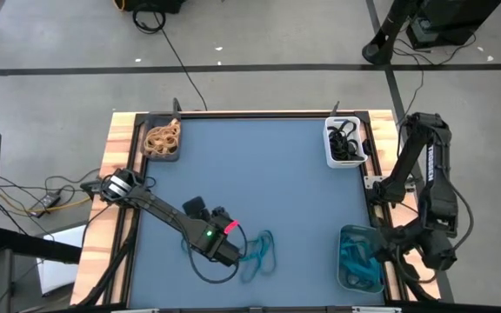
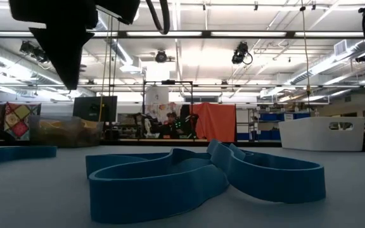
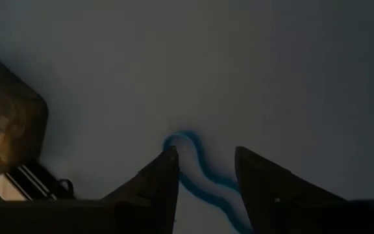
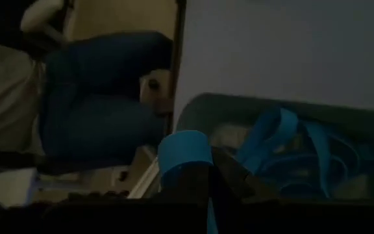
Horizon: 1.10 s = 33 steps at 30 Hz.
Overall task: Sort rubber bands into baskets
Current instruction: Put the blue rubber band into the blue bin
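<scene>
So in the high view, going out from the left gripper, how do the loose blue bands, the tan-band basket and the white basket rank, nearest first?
From the left gripper:
1. Loose blue rubber bands, right beside it on the mat.
2. Dark basket of tan bands, far left corner.
3. White basket, far right corner.

Only one marking: white vertical lettering runs along the right arm's (image 1: 428, 165) upper link in the high view, looks like a brand name but too small to read for sure. No legible text, numbers, labels or signs anywhere else in the high view, low view or either wrist view. Background banners and panels in the low view carry nothing readable.
</scene>
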Tool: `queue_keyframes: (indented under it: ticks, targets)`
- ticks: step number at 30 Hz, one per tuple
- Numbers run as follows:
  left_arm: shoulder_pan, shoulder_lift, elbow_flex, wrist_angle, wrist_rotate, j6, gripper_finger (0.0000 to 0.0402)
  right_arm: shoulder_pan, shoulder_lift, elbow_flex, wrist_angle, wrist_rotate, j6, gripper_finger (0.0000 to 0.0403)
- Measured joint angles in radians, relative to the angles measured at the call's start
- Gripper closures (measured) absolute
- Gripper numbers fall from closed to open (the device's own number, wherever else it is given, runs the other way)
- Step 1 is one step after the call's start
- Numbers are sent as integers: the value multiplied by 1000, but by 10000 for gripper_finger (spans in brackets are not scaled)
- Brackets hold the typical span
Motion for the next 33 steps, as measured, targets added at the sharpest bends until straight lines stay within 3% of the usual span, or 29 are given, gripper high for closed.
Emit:
queue_keyframes:
  ticks: [8, 14, 19, 27, 33]
  targets:
    - [0, 0, 0, 41, -40, 0, 247, -25, 88, -64, 47, -28, 25, 392]
    - [0, 0, 0, 75, -49, -10, 247, -76, 196, -86, -15, -21, 85, 374]
    - [0, 0, 0, 100, -121, -53, 247, -123, 220, -87, -94, -39, 104, 319]
    - [3, -6, 0, -43, -131, -53, 224, -180, 163, -87, -115, -227, 66, 199]
    - [7, -112, 0, -37, -139, -57, 213, -192, 83, -77, -113, -68, 92, 152]
